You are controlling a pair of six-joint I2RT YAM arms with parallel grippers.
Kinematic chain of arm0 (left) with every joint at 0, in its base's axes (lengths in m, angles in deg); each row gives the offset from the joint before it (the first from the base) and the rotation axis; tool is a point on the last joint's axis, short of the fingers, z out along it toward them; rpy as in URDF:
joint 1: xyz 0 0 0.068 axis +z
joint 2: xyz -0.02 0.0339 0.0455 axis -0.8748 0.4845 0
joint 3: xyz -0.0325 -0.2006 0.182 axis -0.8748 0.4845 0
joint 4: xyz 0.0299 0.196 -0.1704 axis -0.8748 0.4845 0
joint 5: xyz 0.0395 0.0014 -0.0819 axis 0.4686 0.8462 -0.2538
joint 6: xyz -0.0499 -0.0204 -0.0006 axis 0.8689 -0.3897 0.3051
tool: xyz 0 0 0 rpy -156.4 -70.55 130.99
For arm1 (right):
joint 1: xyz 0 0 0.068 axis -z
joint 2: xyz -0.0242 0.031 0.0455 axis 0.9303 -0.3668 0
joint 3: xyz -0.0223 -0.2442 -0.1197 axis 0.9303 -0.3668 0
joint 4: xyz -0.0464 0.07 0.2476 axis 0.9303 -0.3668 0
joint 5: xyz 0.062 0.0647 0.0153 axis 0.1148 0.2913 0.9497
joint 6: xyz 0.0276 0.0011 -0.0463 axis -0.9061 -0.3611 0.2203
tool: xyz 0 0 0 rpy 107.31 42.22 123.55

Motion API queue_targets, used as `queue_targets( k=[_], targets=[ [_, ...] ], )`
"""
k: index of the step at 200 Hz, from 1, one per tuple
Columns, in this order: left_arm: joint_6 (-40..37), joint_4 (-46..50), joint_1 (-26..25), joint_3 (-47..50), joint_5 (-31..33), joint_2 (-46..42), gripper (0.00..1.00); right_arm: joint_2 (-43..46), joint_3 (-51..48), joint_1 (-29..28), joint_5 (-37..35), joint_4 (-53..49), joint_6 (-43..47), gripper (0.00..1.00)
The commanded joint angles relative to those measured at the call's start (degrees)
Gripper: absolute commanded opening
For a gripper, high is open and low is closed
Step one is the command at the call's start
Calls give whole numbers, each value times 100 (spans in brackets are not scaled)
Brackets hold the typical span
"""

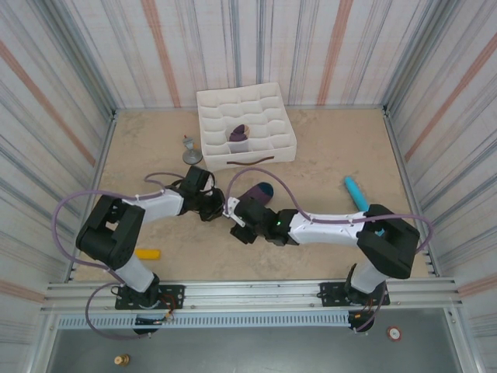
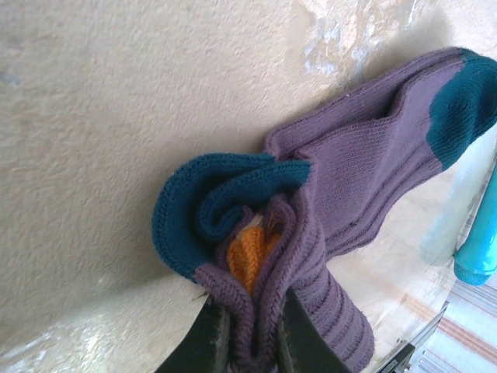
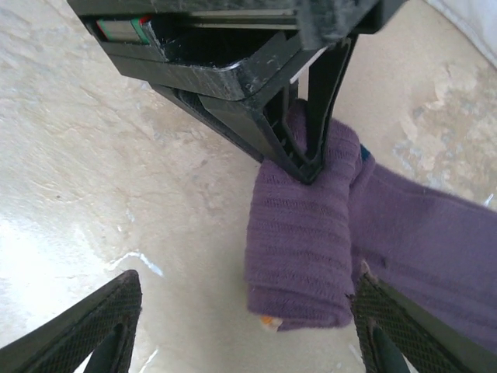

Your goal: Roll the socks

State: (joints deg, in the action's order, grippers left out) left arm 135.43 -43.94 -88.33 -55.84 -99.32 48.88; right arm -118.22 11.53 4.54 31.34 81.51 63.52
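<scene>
Between tight jaws of the left gripper (image 2: pixel 252 338), the sock (image 2: pixel 365 171), half-rolled.

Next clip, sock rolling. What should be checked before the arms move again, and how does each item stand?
1. Left gripper clamped on the sock roll: ok.
2. Right gripper open, fingers either side of the roll: ok.
3. Orange cuff tucked inside the roll: ok.
4. Sock rolled to the toe: not ok, toe end lies flat.
5. Other sock bundled in the box: ok.
</scene>
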Motion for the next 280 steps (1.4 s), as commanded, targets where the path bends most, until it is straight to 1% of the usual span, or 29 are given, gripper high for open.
queue_targets(
  k=[1, 27, 61, 82, 100, 124, 143, 144, 148, 163, 170, 200, 212, 226, 258, 280],
  targets=[
    [-168, 531, 42, 215, -49, -94, 5, -304, -153, -170, -585, 393, 510, 72],
    [-186, 585, 50, 289, -95, -187, 5, -653, -13, -265, -864, 463, 608, 70],
    [-197, 581, 99, 374, -155, -255, 5, -1101, -47, -277, -1033, 794, 731, 68],
    [-210, 593, 110, 411, -157, -299, 8, -1375, -69, -295, -1177, 989, 816, 65],
    [-221, 580, 116, 416, -154, -310, 11, -1564, -65, -301, -1245, 1082, 869, 60],
    [-243, 559, 112, 433, -174, -321, 16, -1694, -70, -264, -1232, 1139, 802, 48],
    [-244, 543, 118, 436, -175, -376, 24, -1742, -69, -211, -1092, 1114, 633, 34],
    [-246, 547, 120, 435, -179, -377, 24, -1751, -74, -201, -1080, 1112, 617, 31],
    [-248, 546, 121, 435, -184, -386, 26, -1759, -73, -198, -1049, 1100, 581, 28],
    [-270, 551, 138, 457, -168, -451, 33, -1819, -62, -161, -975, 1045, 474, 18],
    [-280, 544, 155, 472, -169, -476, 38, -1844, -60, -137, -942, 1008, 417, 13],
    [-315, 515, 225, 549, -166, -620, 61, -1904, -80, -6, -729, 889, 160, 0],
    [-315, 509, 259, 598, -132, -707, 69, -1918, -96, 52, -686, 859, 59, 0],
    [-351, 513, 303, 638, -109, -810, 74, -1923, -93, 146, -542, 802, -47, 0],
    [-380, 371, 379, 773, 1, -1092, 79, -1882, -112, 358, -104, 734, -239, 0],
    [-380, 263, 443, 874, 25, -1233, 79, -1825, -161, 536, 248, 741, -359, 0]
  ],
)
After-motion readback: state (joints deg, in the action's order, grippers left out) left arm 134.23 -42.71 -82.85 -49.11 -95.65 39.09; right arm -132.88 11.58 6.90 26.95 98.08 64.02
